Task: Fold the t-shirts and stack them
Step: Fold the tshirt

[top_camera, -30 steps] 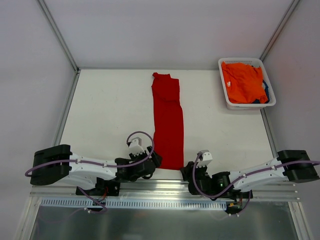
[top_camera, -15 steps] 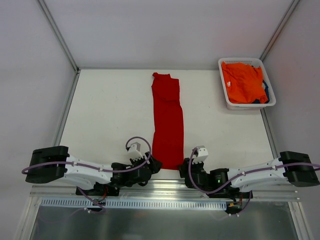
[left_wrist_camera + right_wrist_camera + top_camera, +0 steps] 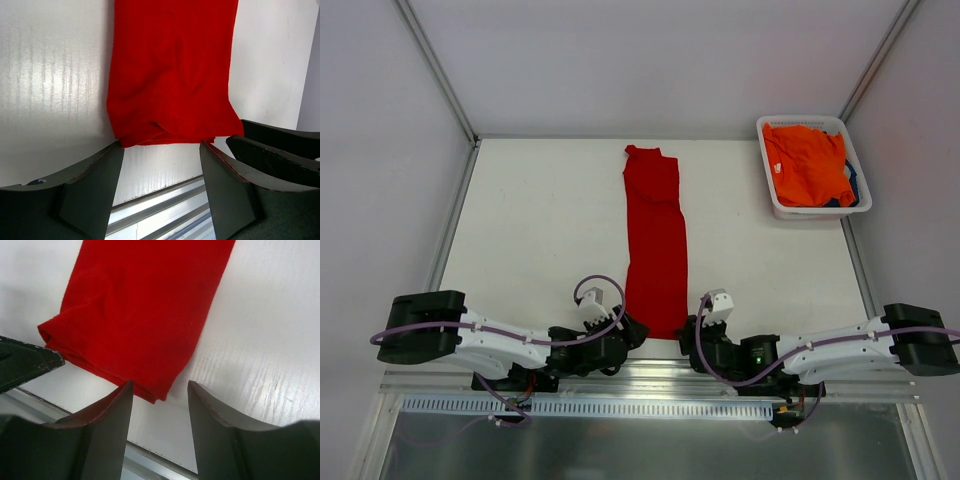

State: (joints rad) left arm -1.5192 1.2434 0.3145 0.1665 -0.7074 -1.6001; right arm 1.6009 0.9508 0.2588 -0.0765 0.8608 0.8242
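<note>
Top view, 6 o'clock: both arms lie low along the near edge of the white surface (image 3: pixel 540 230), heads turned inward.

Left claw (image 3: pixel 623 331) is at the near-left corner of the red t-shirt (image 3: pixel 655 250). Wrist view: left claw (image 3: pixel 161 150) is released, fingers spread wide with nothing between them but bare surface. The red t-shirt (image 3: pixel 172 70) hem lies just beyond the tips, slightly rumpled. Contact cannot be told.

Right claw (image 3: pixel 692 335) is at the near-right corner. Wrist view: right claw (image 3: pixel 160 385) is likewise released, and the hem corner of the red t-shirt (image 3: pixel 145 305) reaches just into the gap between the tips. Layers show at the fold edge.

The red t-shirt is folded into a long narrow strip, flat on the surface, running from 6 toward 12 o'clock, with the collar end at the far side.

At 1 to 2 o'clock, in the far-right corner, is a white plastic basket (image 3: pixel 772 205). An orange t-shirt (image 3: pixel 808 165) is bunched inside it, with a sliver of dark blue cloth (image 3: pixel 855 188) at its right wall.
</note>
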